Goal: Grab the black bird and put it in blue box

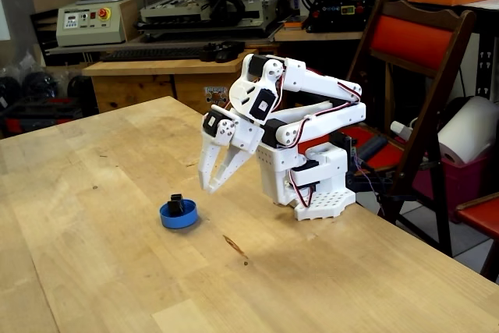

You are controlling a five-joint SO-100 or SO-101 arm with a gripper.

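The black bird (177,205) sits inside the blue box (179,215), a low round dish on the wooden table left of the arm. My white gripper (207,188) hangs above the table, up and to the right of the dish, pointing down. Its two fingers stand slightly apart with nothing between them. It touches neither the bird nor the dish.
The arm's white base (312,185) stands near the table's right edge. A red folding chair (413,76) is behind it, with a paper roll (468,130) beside. Workbenches with machines fill the background. A dark knot (234,247) marks the wood.
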